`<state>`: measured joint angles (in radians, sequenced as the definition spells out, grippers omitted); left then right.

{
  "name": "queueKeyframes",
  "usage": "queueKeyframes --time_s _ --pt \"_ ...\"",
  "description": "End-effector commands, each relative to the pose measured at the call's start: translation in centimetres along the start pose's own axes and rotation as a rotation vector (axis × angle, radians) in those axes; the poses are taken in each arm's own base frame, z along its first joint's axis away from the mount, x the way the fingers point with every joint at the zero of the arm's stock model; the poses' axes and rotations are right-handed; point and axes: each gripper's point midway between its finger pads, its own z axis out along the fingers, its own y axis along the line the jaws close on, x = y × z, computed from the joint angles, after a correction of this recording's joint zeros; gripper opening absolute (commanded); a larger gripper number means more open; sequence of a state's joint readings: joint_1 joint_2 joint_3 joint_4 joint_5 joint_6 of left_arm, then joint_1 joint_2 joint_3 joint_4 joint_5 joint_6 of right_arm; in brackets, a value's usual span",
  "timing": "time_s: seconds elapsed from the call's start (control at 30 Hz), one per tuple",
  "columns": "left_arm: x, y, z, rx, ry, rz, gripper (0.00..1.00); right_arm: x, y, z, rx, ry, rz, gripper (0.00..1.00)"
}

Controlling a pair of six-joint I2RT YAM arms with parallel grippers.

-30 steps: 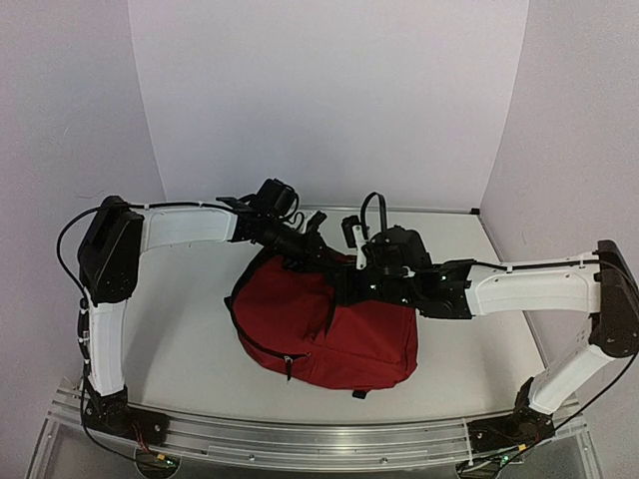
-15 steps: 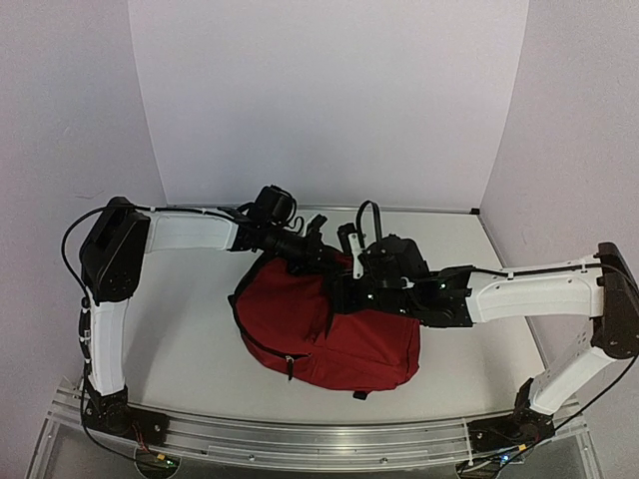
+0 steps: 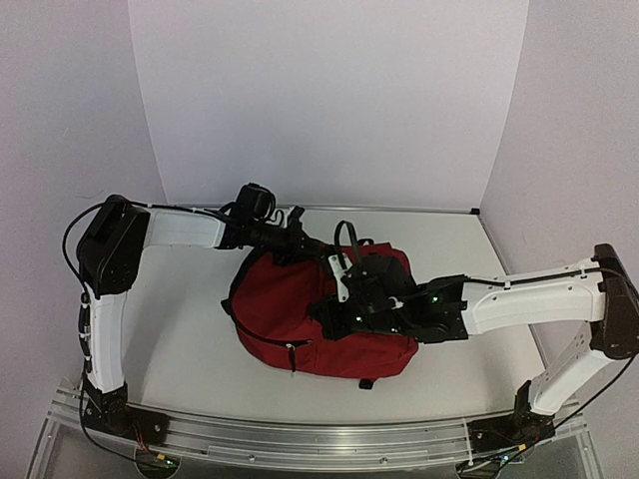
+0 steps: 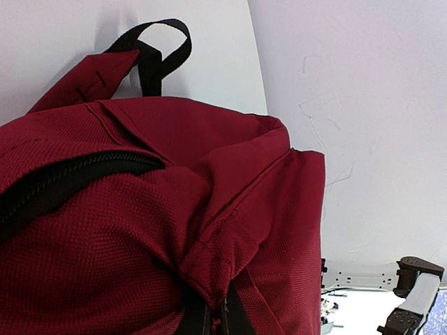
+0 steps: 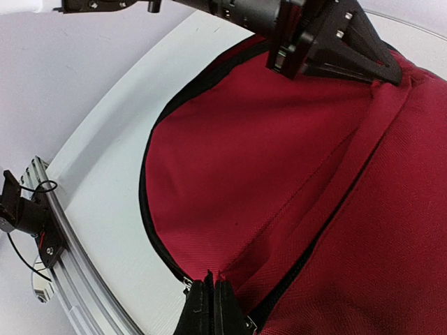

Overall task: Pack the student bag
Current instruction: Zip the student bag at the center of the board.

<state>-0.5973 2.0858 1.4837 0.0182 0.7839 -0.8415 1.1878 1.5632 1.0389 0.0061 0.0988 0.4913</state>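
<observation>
Jaws both closed: left jaws, on left arm [image 3: 185, 230], pinching a fold of red fabric at the far top edge of student bag [image 3: 280, 304]; right jaws, on right arm [image 3: 519, 301], nipping the cloth right beside black zipper [image 5: 144, 174]. Bag slumped at mid-surface [image 3: 180, 334], black loop handle [image 4: 164, 26] toward the back wall, between both arms.

the student bag [image 3: 285, 309] lies on the white table [image 3: 180, 334].
</observation>
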Motion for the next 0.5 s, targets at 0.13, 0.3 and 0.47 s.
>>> queueKeyframes --time_s 0.13,0.3,0.47 --pt "-8.9 3.6 -3.9 -0.124 -0.318 0.015 0.0 2.0 2.2 0.6 -0.064 0.063 0.01 0.0" --pt "-9.4 3.2 -4.9 -0.108 -0.343 0.032 0.0 1.2 2.6 1.3 -0.071 0.025 0.042 0.01" --pt "-9.1 0.0 -6.1 -0.023 -0.319 0.171 0.12 -2.4 2.7 0.0 -0.03 -0.071 0.058 0.71"
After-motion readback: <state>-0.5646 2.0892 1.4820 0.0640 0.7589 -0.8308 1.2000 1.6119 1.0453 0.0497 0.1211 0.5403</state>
